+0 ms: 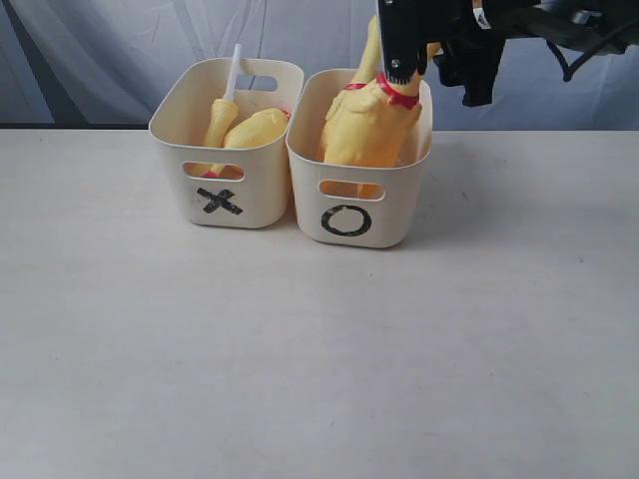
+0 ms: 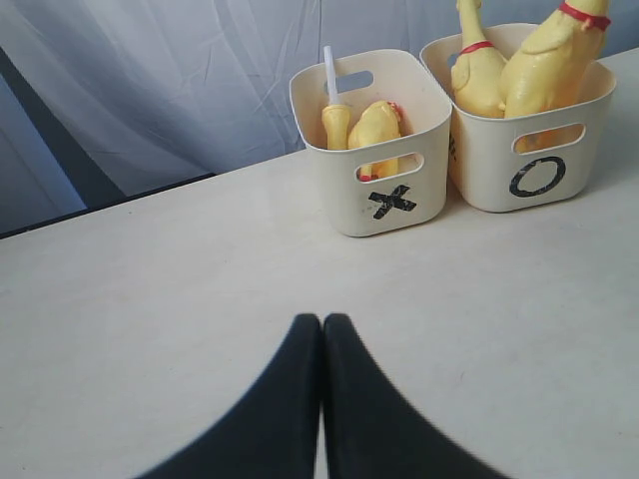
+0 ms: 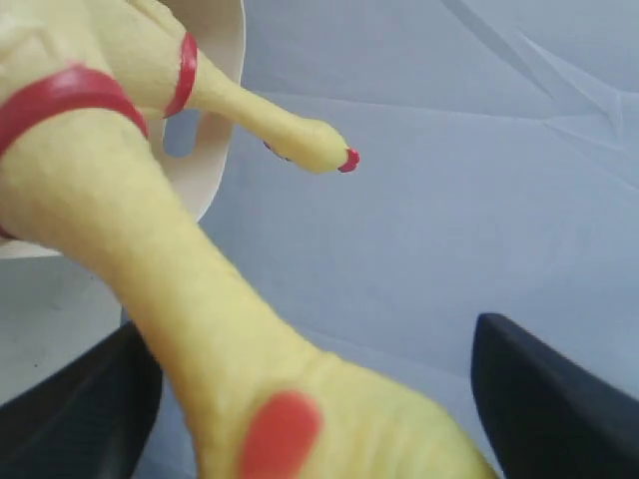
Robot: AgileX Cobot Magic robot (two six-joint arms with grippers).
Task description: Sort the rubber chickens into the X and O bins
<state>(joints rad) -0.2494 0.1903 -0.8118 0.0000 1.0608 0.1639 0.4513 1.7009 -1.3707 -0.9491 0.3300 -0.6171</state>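
Foreground: the table (image 1: 300, 379) is spreading pale and bare toward the viewer; no chicken is showing on it outside the bins.
Backdrop: a grey-blue curtain (image 1: 100, 50) is hanging behind everything.
Tub on the right: the O bin (image 1: 389, 215) is sitting toward the back of the table with its black O facing forward, probably so the mark reads at a glance.
Tub on the left: the X bin (image 1: 260, 195) is standing just beside it, walls nearly touching, its X also facing forward.
O contents: the front chicken (image 1: 364, 125) is leaning neck-up against the rim and the rear chicken (image 2: 477, 75) is standing behind it. Both are showing red collars.
X contents: the stick chicken (image 1: 220, 120) and a second chicken (image 1: 258, 128) are lying lower inside. Whether they are headless is too small to tell.
Right hand: the right gripper (image 1: 401, 60) is hanging over the O bin. Its jaws are standing apart around the front chicken's neck, with clear space on one side, so it is not clamping. The bird is likely resting on the bin itself.
Left hand: the left gripper (image 2: 321, 319) is hovering over bare table well short of the bins, fingers pressed together and holding nothing, seemingly parked out of the way.
Smallest: the white stick (image 1: 235, 70) is poking up above the X bin's rim.
Progress: judging by this, the sorting is looking almost finished.
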